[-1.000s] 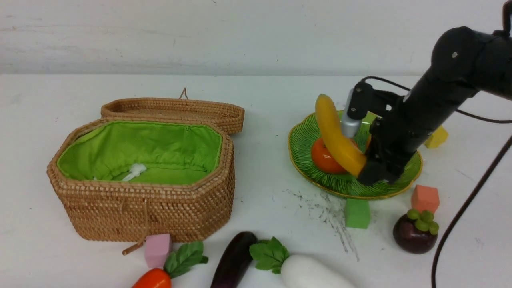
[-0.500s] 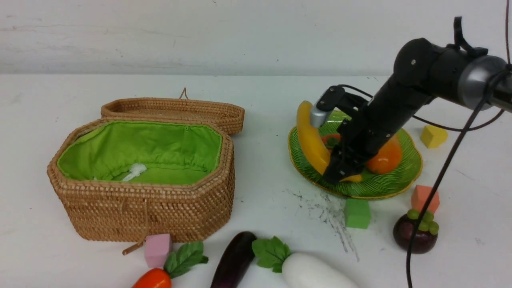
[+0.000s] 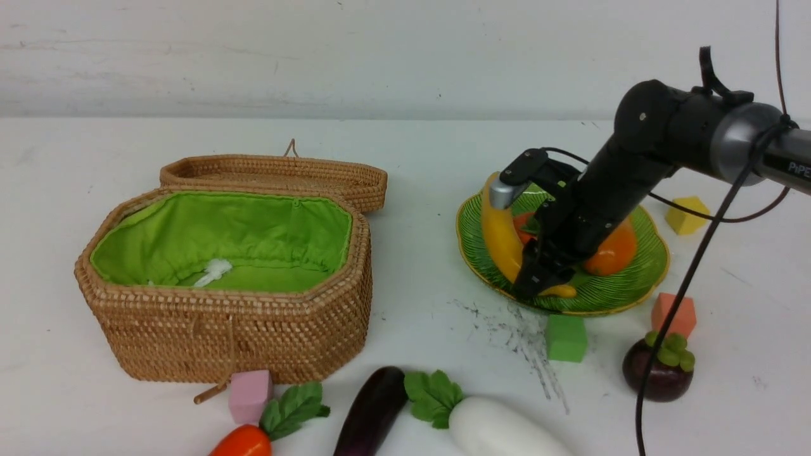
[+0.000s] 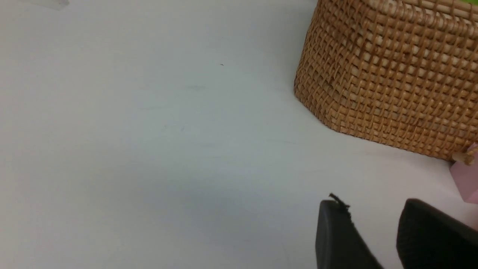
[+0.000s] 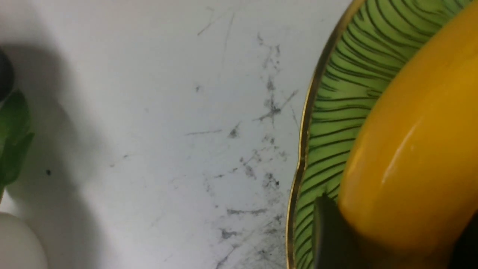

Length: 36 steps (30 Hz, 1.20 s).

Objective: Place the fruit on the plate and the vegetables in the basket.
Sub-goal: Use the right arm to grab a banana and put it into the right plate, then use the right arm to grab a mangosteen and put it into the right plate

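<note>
My right gripper (image 3: 540,283) is shut on the yellow banana (image 3: 500,237) and holds it low on the left part of the green plate (image 3: 633,294). In the right wrist view the banana (image 5: 410,160) fills the gap between the fingers (image 5: 328,231) over the plate (image 5: 336,112). The mango (image 3: 611,250) lies on the plate, and the persimmon (image 3: 521,225) is mostly hidden behind my arm. The mangosteen (image 3: 659,373) stands on the table at the front right. The eggplant (image 3: 370,415), radish (image 3: 500,430) and carrot (image 3: 244,443) lie along the front edge. The basket (image 3: 228,316) is open. My left gripper (image 4: 371,203) is open and empty.
Foam cubes stand about: pink (image 3: 250,392) by the basket's front, green (image 3: 566,337) and orange (image 3: 673,313) in front of the plate, yellow (image 3: 687,214) behind it. The basket lid (image 3: 272,174) lies open behind the basket. The basket wall (image 4: 388,82) is near my left gripper.
My right gripper has moved left and down with the banana, from tilted up over the plate to low along the plate's left side. The mango has come into view.
</note>
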Motion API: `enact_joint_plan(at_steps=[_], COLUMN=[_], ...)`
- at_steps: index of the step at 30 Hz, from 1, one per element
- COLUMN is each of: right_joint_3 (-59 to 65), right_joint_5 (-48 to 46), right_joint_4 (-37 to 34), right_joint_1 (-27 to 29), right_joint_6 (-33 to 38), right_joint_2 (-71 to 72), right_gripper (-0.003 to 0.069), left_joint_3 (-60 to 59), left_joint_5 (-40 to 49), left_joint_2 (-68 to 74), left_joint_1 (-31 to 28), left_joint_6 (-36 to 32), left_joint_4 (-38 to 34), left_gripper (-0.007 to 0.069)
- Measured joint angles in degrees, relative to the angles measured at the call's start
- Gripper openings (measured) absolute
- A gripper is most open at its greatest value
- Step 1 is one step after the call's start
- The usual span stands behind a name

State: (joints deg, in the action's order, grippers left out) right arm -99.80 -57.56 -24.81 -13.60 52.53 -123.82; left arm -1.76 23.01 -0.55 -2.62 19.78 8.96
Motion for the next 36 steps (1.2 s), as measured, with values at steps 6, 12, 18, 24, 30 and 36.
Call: enact_joint_plan(at_steps=[6, 12, 18, 24, 30, 36], right_joint_3=[0.0, -0.04, -0.04, -0.04, -0.04, -0.04], right_joint_5=[-0.13, 0.46, -0.96, -3.92, -5.76, -12.34], right_joint_4=[-0.05, 0.68, 0.74, 0.59, 0.59, 2.75], right_joint_1=[0.0, 0.0, 0.0, 0.01, 1.97, 7.34], right_joint_6=[-0.47, -2.06, -3.89, -11.13, -19.06, -26.09], right_joint_2=[0.0, 0.0, 0.9, 5.15, 12.95, 19.52], right_gripper=[0.042, 0.0612, 0.063, 0.0589, 0.0555, 0.0553], left_joint_3=[0.0, 0.0, 0.0, 0.0, 0.0, 0.0], left_joint_5=[0.0, 0.0, 0.0, 0.0, 0.0, 0.0], left_joint_2=[0.0, 0.0, 0.0, 0.0, 0.0, 0.0], left_joint_1=[0.0, 0.0, 0.0, 0.0, 0.0, 0.0], left_joint_6=[0.0, 0.0, 0.0, 0.0, 0.0, 0.0], left_joint_4=[0.0, 0.0, 0.0, 0.0, 0.0, 0.0], left_gripper=[0.0239, 0.0239, 0.0239, 0.0239, 0.0239, 0.0239])
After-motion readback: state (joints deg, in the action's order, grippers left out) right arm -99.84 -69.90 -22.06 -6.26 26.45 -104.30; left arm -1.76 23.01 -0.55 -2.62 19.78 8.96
